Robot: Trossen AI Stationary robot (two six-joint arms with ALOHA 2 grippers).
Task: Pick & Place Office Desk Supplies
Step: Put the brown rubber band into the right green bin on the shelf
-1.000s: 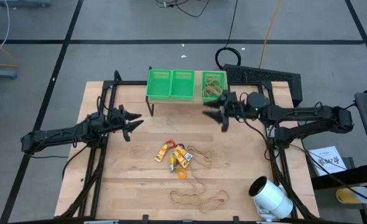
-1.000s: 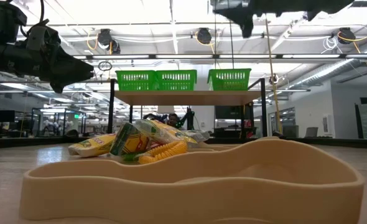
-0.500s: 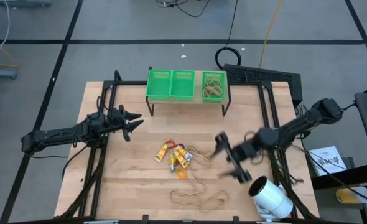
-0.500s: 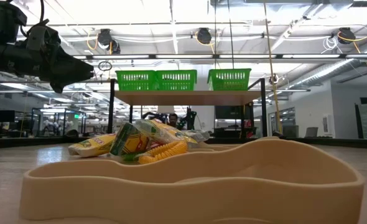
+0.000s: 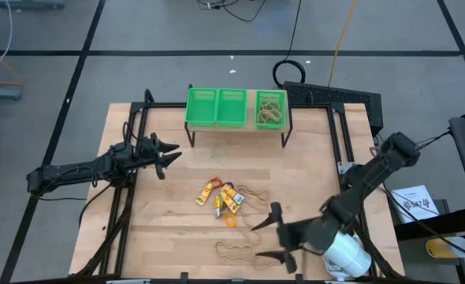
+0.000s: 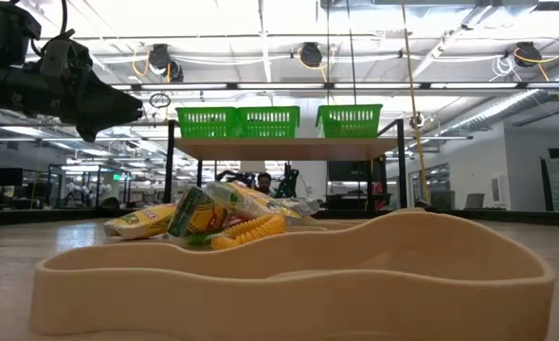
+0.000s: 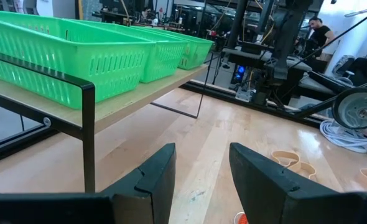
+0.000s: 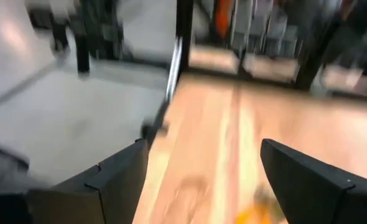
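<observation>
We judge the reach step underway: our right gripper [image 5: 270, 239], jaws spread and empty, hangs beside the rubber-band loops [image 5: 252, 252], needing to drop and straddle one, while our left gripper [image 5: 169, 152] waits, jaws apart.

Table [image 5: 177, 229]: pale wood planks, matt, grain visible. Baskets [image 5: 217, 107]: green plastic, slotted walls, slight sheen. Shelf [image 7: 118, 106] under them: light wood board on a black metal frame. Rubber bands [image 5: 248, 252]: tan, matt, thin. Oblong pieces [image 5: 221, 195]: yellow printed wrappers, glossy in the low view. Cylinder [image 5: 344, 251]: white, smooth. Left gripper [image 7: 202, 177] and right gripper [image 8: 202, 180]: dark matt plastic fingers. Floor [image 5: 138, 71]: grey, smooth.
</observation>
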